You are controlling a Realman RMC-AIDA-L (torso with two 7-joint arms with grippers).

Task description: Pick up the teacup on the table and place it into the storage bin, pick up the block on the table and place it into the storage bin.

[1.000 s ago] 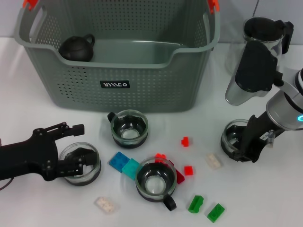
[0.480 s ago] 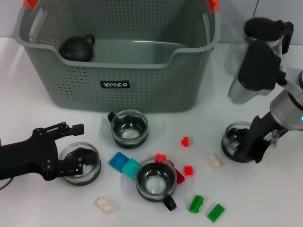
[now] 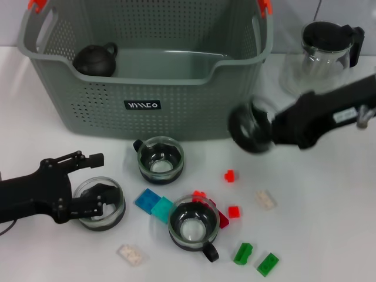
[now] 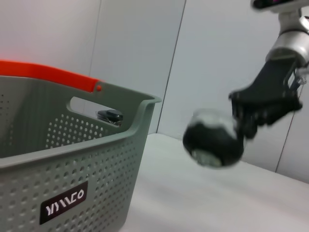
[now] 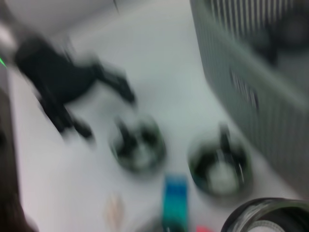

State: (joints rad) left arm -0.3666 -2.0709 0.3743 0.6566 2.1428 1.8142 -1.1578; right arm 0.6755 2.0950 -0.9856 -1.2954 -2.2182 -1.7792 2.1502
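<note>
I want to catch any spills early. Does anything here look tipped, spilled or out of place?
Nothing is spilled. The only tilted thing is the teacup in the right pincer, carried on its side in the air beside the storage bin. The left pincer is open above another cup, which stands upright on the table.

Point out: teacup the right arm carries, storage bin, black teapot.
teacup [image 3: 249, 127]: head view, its dark round body, held off the table.
storage bin [image 3: 176, 94]: head view, perforated front wall beside the label.
black teapot [image 3: 94, 60]: head view, its body, inside the bin.
</note>
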